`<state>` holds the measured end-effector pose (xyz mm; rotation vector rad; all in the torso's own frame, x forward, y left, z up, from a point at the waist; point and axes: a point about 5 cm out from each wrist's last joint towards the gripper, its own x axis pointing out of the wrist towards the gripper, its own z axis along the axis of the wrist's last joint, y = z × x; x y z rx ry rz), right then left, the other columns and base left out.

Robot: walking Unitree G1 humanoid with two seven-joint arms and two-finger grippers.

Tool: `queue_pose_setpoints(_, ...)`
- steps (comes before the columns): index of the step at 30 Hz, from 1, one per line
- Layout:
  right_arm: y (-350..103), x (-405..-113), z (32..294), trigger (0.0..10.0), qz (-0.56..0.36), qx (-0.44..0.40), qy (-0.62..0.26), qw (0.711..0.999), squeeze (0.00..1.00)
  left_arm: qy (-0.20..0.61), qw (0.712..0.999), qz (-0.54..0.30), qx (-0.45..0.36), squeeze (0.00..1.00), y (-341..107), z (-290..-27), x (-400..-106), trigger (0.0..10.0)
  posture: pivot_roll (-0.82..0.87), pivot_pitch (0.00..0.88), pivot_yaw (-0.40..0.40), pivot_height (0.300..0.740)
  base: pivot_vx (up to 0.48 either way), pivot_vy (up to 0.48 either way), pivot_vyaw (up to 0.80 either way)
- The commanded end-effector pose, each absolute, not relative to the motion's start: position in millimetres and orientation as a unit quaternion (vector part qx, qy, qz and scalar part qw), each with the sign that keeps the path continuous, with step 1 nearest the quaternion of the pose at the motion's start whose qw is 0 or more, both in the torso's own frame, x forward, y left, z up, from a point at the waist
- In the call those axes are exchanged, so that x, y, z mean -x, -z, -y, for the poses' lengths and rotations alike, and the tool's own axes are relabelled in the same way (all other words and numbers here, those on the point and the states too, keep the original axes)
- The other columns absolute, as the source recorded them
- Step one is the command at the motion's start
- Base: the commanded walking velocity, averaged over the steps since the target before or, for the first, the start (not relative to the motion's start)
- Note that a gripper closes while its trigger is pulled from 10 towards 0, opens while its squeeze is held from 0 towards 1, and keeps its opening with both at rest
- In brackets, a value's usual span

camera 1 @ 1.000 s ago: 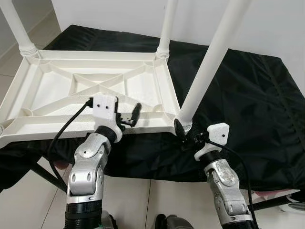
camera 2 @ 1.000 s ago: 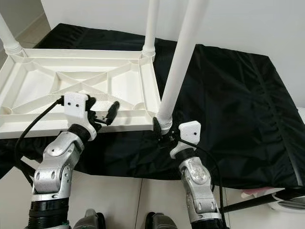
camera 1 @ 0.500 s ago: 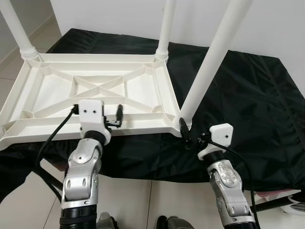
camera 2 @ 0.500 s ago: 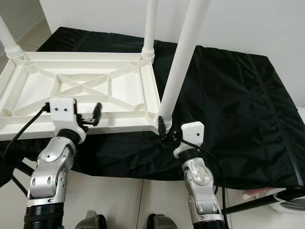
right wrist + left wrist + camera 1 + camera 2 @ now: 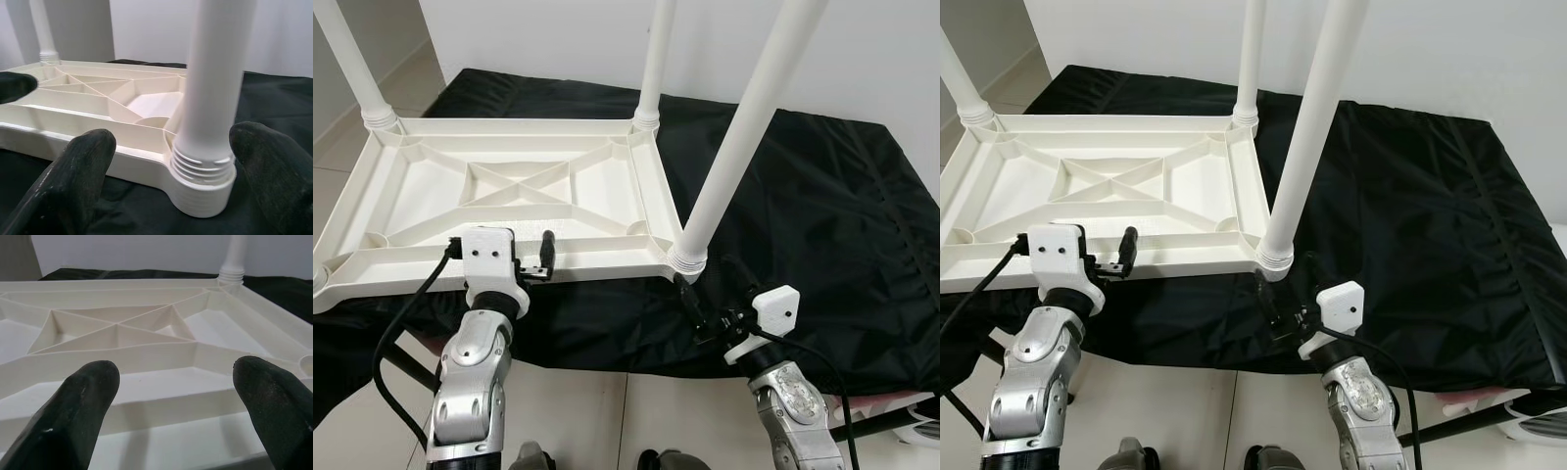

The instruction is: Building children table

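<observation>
Right jaws (image 5: 1278,305) spread wide and empty just short of the near leg (image 5: 1304,132) — its long axis upright, socketed in the upturned tabletop (image 5: 1107,191) ahead — while left jaws (image 5: 540,260), open, hover beside the rim.

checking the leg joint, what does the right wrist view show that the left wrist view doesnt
Right wrist view: the near leg seated in its ribbed corner socket, with the open right gripper backed off, fingers either side and apart from it. Left wrist view: the open left gripper over the near rail of the upturned tabletop, and a small rounded recess near the corner. Both: the tabletop's cross ribs, a far leg and the black cloth.
</observation>
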<state>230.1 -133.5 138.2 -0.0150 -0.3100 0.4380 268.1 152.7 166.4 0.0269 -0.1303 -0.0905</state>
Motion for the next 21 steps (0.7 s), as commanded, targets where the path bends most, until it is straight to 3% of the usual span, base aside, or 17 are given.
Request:
queue_pose_setpoints(1,-140.3,-229.0,130.1,10.0,0.149,0.005,-0.246,0.958,0.00,0.079,0.994,0.071,-0.020,0.00,-166.9,-147.2,-263.9,10.0,-0.03,0.055,-0.040,0.740,0.000,0.000,0.00)
queue_pose_setpoints(21,-152.1,-262.3,136.5,10.0,0.125,0.025,-0.389,0.913,0.00,0.150,0.983,0.094,-0.048,0.00,-175.1,-125.5,-251.1,10.0,0.02,0.085,-0.069,0.740,0.000,0.000,0.00)
